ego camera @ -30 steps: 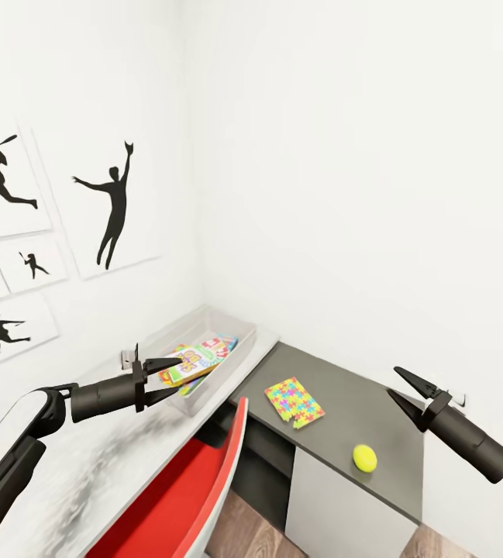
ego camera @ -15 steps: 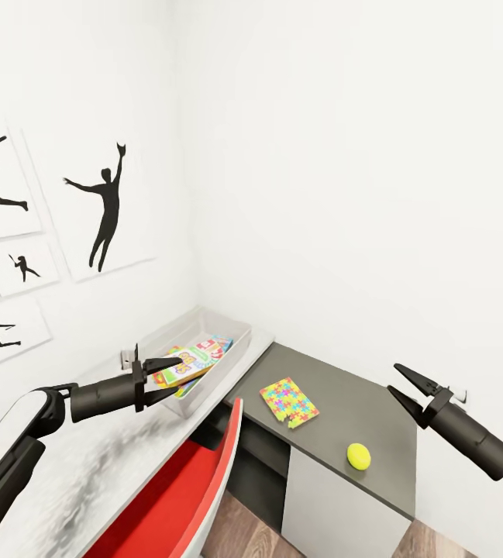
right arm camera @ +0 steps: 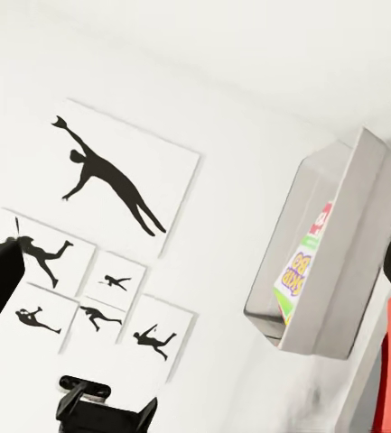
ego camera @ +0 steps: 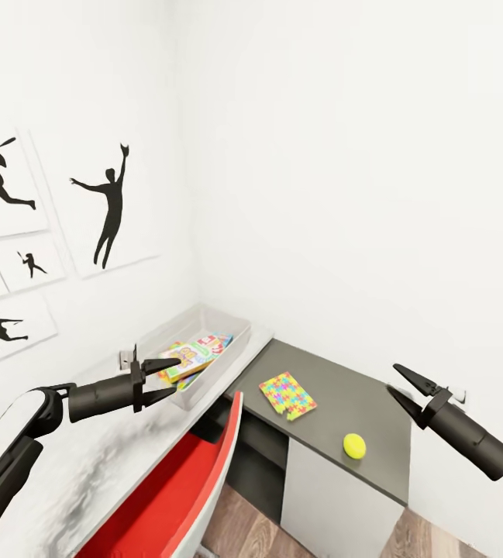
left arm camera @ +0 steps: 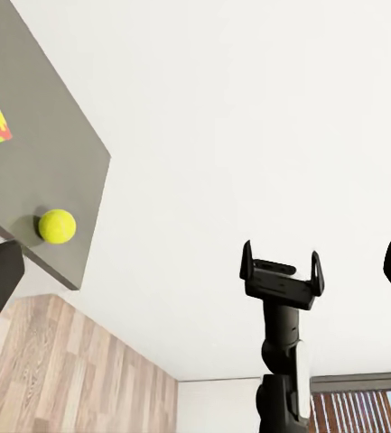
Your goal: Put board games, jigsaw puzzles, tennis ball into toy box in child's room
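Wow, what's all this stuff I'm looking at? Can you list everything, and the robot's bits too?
toy box: one, light grey, on the pale table by the corner.
game boxes: colourful, stacked inside the toy box; exact count unclear.
jigsaw puzzle: one, many-coloured, flat on the dark cabinet top.
tennis ball: one, yellow-green, on the cabinet near its front edge.
table: one, pale grey top, along the left wall.
cabinet: one, dark grey top, lower, beside the table.
chair: one, red, pushed up at the table.
silhouette pictures: at least six, black on white, left wall.
floor: wood planks.
left tool: black, open, empty, near the toy box.
right tool: black, open, empty, right of the cabinet.
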Tool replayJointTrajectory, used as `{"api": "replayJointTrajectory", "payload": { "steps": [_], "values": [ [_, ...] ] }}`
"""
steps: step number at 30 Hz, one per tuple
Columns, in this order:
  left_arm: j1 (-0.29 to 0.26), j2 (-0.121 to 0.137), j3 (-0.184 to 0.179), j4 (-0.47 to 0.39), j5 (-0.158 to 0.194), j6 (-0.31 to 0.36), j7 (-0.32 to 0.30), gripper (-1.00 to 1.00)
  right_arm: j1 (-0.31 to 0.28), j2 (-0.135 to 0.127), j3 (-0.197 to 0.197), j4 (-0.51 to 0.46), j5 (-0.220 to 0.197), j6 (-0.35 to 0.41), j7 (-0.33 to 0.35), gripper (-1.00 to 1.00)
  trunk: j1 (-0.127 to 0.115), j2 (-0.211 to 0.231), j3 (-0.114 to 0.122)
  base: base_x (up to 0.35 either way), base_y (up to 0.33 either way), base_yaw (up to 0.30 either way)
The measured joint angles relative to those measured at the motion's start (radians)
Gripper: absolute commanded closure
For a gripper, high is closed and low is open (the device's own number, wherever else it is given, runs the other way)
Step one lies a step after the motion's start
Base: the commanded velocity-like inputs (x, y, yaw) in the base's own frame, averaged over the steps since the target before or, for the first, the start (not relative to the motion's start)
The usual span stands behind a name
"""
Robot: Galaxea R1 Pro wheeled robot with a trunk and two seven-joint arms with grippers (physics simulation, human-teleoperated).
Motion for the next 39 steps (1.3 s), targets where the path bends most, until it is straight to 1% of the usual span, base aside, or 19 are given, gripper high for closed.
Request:
{"api": "replayJointTrajectory", "payload": {
  "steps": [6,20,27,39],
  "values": [
    [0.0,0.0,0.0,-0.001,0.0,0.0,0.0,-1.0,0.0,0.0,-0.001,0.004,0.0,0.0,0.002,-1.0,0.0,0.0,0.0,-0.158,0.0,-0.179],
    [0.0,0.0,-0.001,-0.001,0.0,0.0,0.0,-1.0,0.0,0.0,-0.001,0.006,0.001,-0.002,0.002,-1.0,0.0,0.0,0.0,-0.014,0.0,-0.271],
    [0.0,0.001,-0.018,-0.006,-0.001,0.0,0.0,-1.0,0.0,0.0,-0.001,0.006,0.002,-0.002,0.002,-1.0,0.0,0.0,0.0,-0.001,0.0,-0.279],
    [-0.001,0.005,-0.024,-0.014,-0.001,0.0,0.0,-1.0,0.0,-0.001,-0.001,0.006,0.001,-0.002,0.001,-1.0,0.0,0.0,0.0,0.0,0.0,-0.279]
  ]
}}
